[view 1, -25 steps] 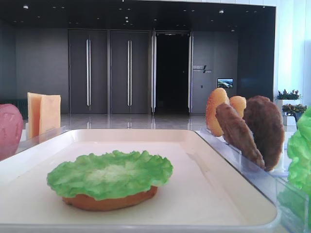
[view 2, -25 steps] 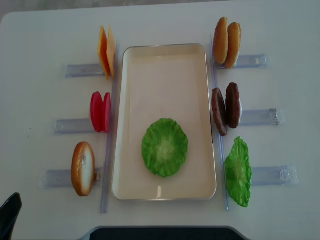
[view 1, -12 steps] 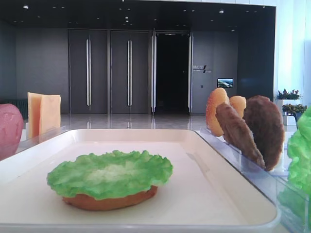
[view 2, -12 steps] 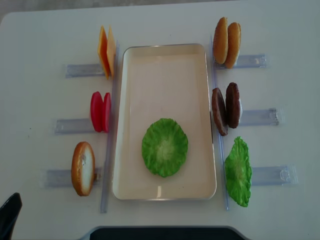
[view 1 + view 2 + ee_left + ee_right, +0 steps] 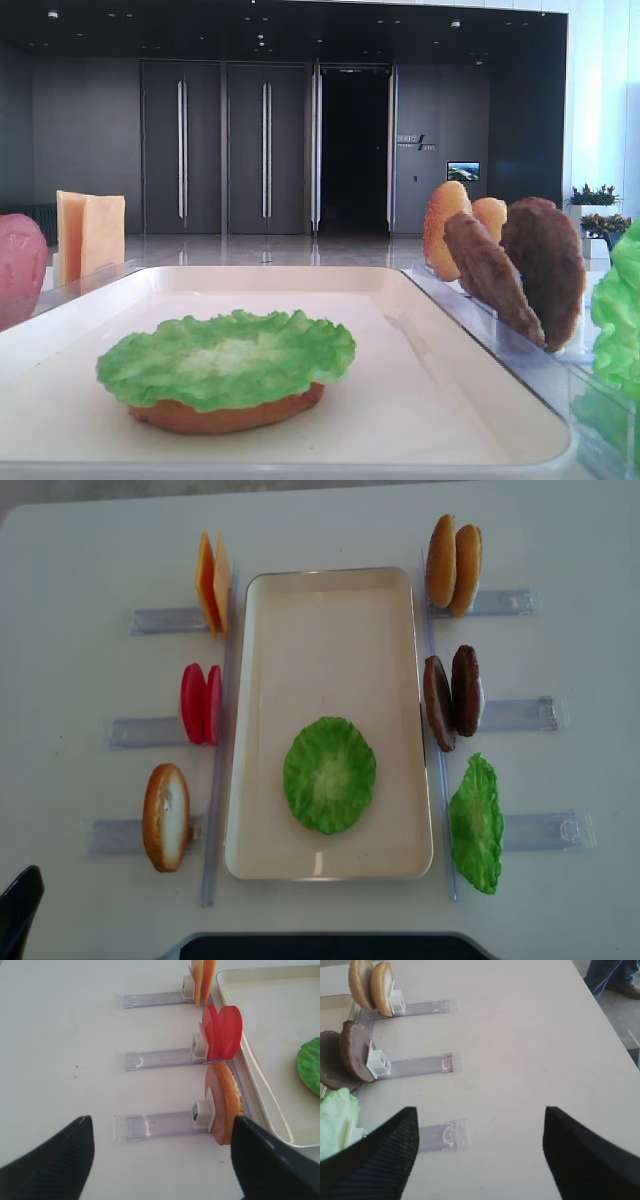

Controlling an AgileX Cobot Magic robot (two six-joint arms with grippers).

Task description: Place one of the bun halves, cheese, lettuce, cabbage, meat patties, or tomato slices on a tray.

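Hanging wide open with nothing held, both the left gripper (image 5: 160,1160) and right gripper (image 5: 480,1152) sit back near the table edge. Lettuce (image 5: 329,774) already lies on a bun half (image 5: 228,413) in the near tray (image 5: 330,600); cheese (image 5: 213,583), tomato slices (image 5: 201,703) and patties (image 5: 451,695) wait racked alongside.

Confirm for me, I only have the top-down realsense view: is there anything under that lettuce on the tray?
Observer: Yes. The low front view shows a bun half under the lettuce, both lying flat on the tray.
Operator: Right gripper? Not in my view at all.
Observer: Its wrist camera shows the right gripper open, over bare table beside the racks, holding nothing.
Operator: And the left one?
Observer: The left gripper is open too, empty, hovering short of the rack with the single bun half standing on edge.
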